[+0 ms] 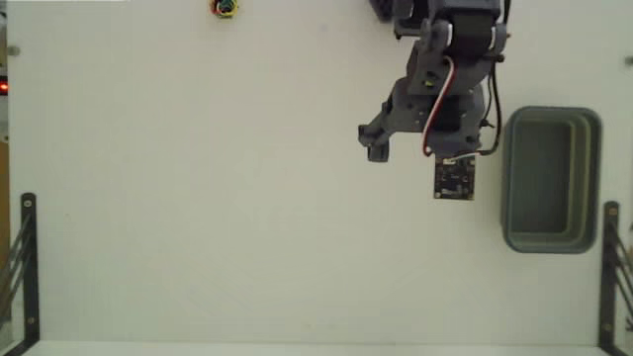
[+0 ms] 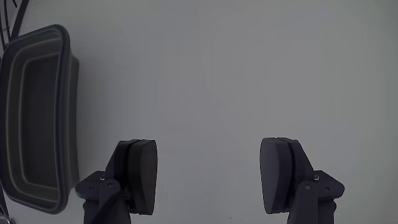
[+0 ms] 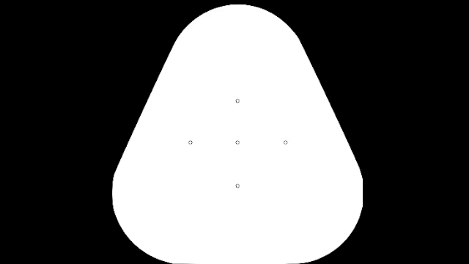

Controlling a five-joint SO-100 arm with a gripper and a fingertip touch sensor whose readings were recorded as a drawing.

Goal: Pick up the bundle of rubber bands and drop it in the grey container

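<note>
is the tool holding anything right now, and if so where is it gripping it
Nothing is held. The tool is open over bare table, with the bundle of rubber bands lying far away.

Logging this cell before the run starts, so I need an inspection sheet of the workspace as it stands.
Surface: white table, bare around the arm.
Job's things: bundle of rubber bands at the top edge in the fixed view, far from the pincer; grey container at right, nothing seen inside.
Clutter: nothing seen.
Grippers: pincer open, holding nothing.
Cables: red, white and black wires along the arm.
Surroundings: black brackets at the lower corners.
</note>
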